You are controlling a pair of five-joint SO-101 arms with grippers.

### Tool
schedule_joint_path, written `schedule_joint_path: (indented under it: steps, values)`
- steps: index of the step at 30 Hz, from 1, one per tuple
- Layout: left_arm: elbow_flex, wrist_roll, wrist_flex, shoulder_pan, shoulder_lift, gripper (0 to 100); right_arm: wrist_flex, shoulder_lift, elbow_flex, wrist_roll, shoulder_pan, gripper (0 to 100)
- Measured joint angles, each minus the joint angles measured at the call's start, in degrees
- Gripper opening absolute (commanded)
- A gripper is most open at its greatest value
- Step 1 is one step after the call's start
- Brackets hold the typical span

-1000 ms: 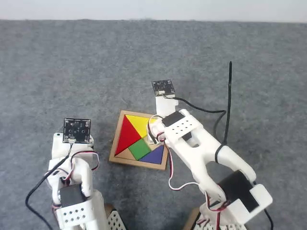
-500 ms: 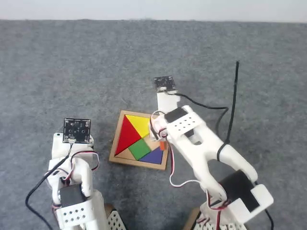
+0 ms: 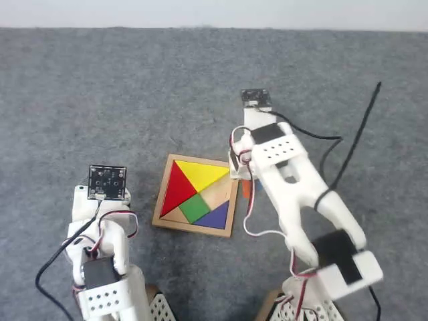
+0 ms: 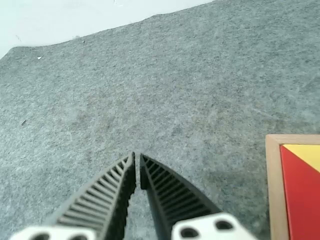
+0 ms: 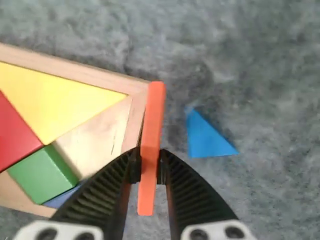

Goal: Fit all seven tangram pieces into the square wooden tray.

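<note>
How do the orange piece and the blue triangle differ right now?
The orange piece stands on edge, clamped in the right gripper; the blue triangle lies flat and free on the mat. Orange hangs at the tray rim; blue sits apart from it. Both are outside the tray.

In the right wrist view the orange piece (image 5: 155, 110) stands edge-on in my right gripper (image 5: 148, 155), so I cannot tell its shape. The tray (image 5: 75, 70) is cut there by the picture's edge. The dark blue piece (image 5: 57, 200) is a thin sliver, partly behind one of my fingers (image 5: 100, 190). In the high view my right arm (image 3: 294, 194) covers that gripper, and a small bit of the orange piece peeks out right of centre. My left arm (image 3: 100, 234) is cut by the lower edge. In the left wrist view the edge cuts the tray, the red piece (image 4: 302, 200), the yellow piece (image 4: 307, 152) and the rear of my left gripper (image 4: 137, 156).
</note>
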State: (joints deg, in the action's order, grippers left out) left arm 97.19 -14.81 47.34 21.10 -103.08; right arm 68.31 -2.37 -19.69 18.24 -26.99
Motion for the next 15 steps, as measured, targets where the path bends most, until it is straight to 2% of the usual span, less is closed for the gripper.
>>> schedule_joint_path:
  steps: [8, 15]
  values:
    - [0.0, 0.0, 0.0, 0.0, 0.0, 2, 0.7, -13.6, 8.5, 0.1, -3.1, 0.6]
    - [0.0, 0.0, 0.0, 0.0, 0.0, 2, 4.2, -16.8, 13.8, 0.3, -4.2, 0.6]
